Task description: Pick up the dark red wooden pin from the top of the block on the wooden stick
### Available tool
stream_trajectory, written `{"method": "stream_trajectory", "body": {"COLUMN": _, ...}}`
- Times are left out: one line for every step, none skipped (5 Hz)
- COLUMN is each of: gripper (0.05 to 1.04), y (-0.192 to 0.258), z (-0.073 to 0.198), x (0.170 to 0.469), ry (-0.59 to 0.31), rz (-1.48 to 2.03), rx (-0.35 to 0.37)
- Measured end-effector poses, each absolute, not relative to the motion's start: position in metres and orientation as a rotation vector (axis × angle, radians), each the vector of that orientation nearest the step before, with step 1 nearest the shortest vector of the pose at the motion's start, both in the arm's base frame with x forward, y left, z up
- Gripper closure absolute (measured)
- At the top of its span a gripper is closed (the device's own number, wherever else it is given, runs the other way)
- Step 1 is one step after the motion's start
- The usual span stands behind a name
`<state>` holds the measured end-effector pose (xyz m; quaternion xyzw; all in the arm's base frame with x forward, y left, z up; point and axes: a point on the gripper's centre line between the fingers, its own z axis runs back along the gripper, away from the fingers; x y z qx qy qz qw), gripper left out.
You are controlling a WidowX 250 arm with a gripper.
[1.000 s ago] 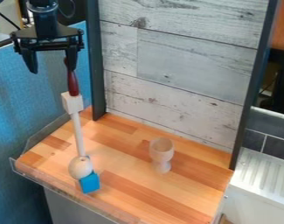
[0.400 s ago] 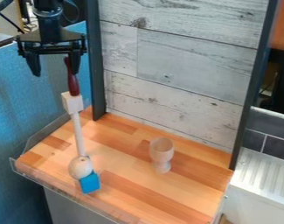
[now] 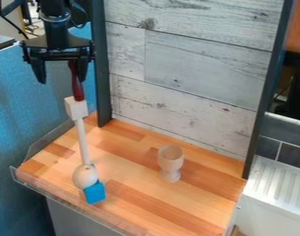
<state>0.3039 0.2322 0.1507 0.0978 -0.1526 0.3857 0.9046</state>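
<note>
The black gripper (image 3: 61, 76) hangs at the upper left, its two fingers spread wide apart. A dark red handle (image 3: 76, 85) rises beside the right finger, its upper end partly hidden behind the gripper. Below the handle comes a white block (image 3: 77, 108), then a long white rod (image 3: 83, 143) that leads down to a pale round ball (image 3: 85, 176). A blue cube (image 3: 94, 192) lies against the ball near the front left edge of the wooden surface. Right of the middle, a pale wooden cup (image 3: 171, 162) stands upright on its stem.
The wooden counter (image 3: 129, 168) has a clear raised rim along its front. Behind it stands a whitewashed plank wall (image 3: 195, 69) between dark posts (image 3: 103, 69). A white ribbed rack (image 3: 275, 189) is at the right.
The gripper has moved a little to the right and slightly down in the view, closer over the red handle. The cup, cube, rod and ball have kept their places.
</note>
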Motion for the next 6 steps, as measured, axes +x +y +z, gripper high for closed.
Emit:
{"method": "stream_trajectory", "body": {"gripper": 0.085, "y": 0.230, "z": 0.142, "x": 0.305, "ry": -0.287, "rz": 0.808, "rx": 0.193}}
{"method": "stream_trajectory", "body": {"gripper": 0.085, "y": 0.229, "z": 0.147, "x": 0.313, "ry": -0.304, "rz": 0.804, "rx": 0.196}}
{"method": "stream_trajectory", "body": {"gripper": 0.085, "y": 0.228, "z": 0.144, "x": 0.318, "ry": -0.293, "rz": 0.815, "rx": 0.191}}
{"method": "stream_trajectory", "body": {"gripper": 0.137, "y": 0.229, "z": 0.150, "x": 0.325, "ry": -0.301, "rz": 0.832, "rx": 0.180}}
{"method": "stream_trajectory", "body": {"gripper": 0.427, "y": 0.231, "z": 0.156, "x": 0.330, "ry": -0.317, "rz": 0.831, "rx": 0.177}}
{"method": "stream_trajectory", "body": {"gripper": 0.725, "y": 0.232, "z": 0.156, "x": 0.329, "ry": -0.313, "rz": 0.835, "rx": 0.185}}
